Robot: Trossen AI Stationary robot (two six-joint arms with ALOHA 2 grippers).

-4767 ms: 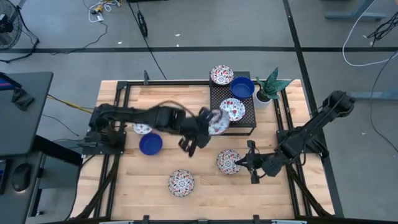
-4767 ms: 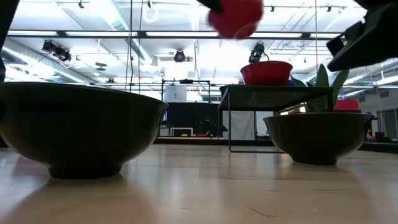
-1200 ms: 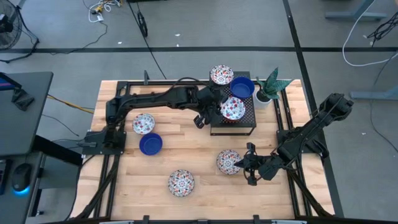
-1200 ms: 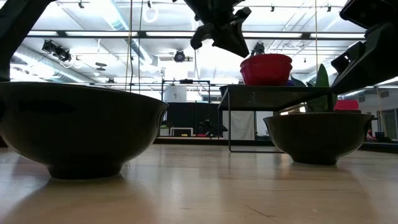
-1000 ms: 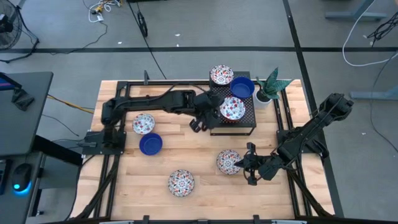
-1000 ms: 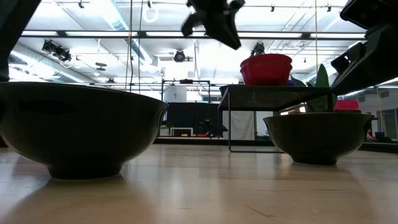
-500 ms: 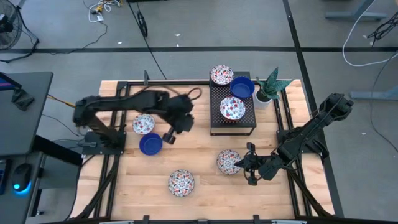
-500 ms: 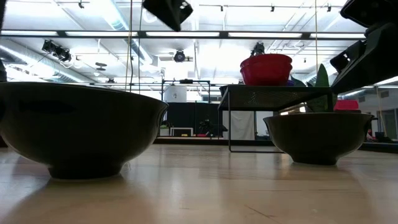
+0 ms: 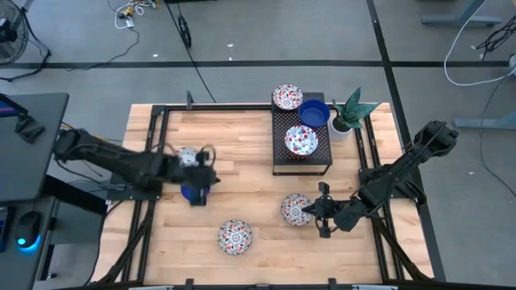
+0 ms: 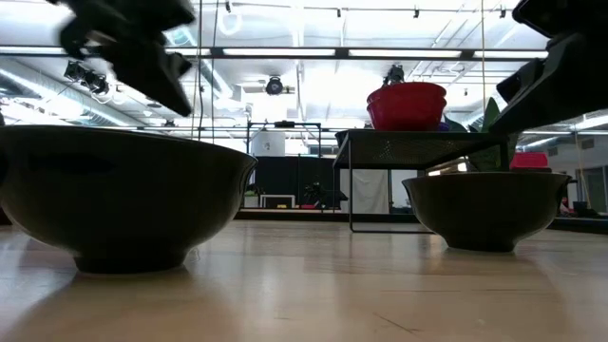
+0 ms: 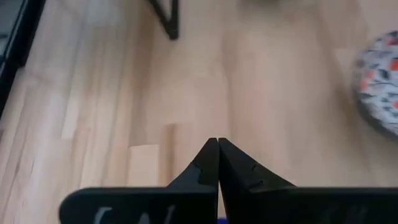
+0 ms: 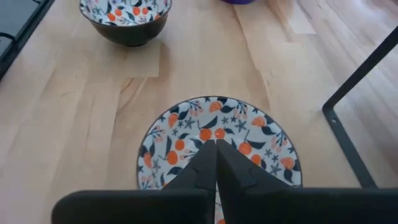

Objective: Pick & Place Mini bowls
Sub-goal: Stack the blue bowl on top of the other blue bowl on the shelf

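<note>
- Left gripper (image 9: 201, 179) hangs over the table's left side with its fingers (image 11: 214, 163) pressed together and nothing between them; it sits right above the blue bowl (image 9: 190, 192), with a patterned bowl (image 9: 187, 155) just beside it toward the far edge
- Judged from this, the blue bowl is the nearest pick for the left arm: it lies straight below, so the move would be to open, then drop onto the rim; a round bowl has no long axis, so any rim point serves
- Right gripper (image 9: 324, 208) waits low at the near right, fingers (image 12: 214, 163) closed and empty, tips over the rim of a floral bowl (image 12: 217, 146)
- Front bowl (image 9: 235, 237) sits alone near the table's near edge, between the arms and well apart from the rest
- Black rack (image 9: 321, 159) at the far side carries stacked floral bowls (image 9: 301, 141), a second blue bowl (image 9: 314, 113) and another floral one (image 9: 287, 97); a plant (image 9: 351, 109) stands just beside its right end
- Nothing stands between the left gripper and its bowl; the neighbouring patterned bowl could be nudged if the fingers spread that way
</note>
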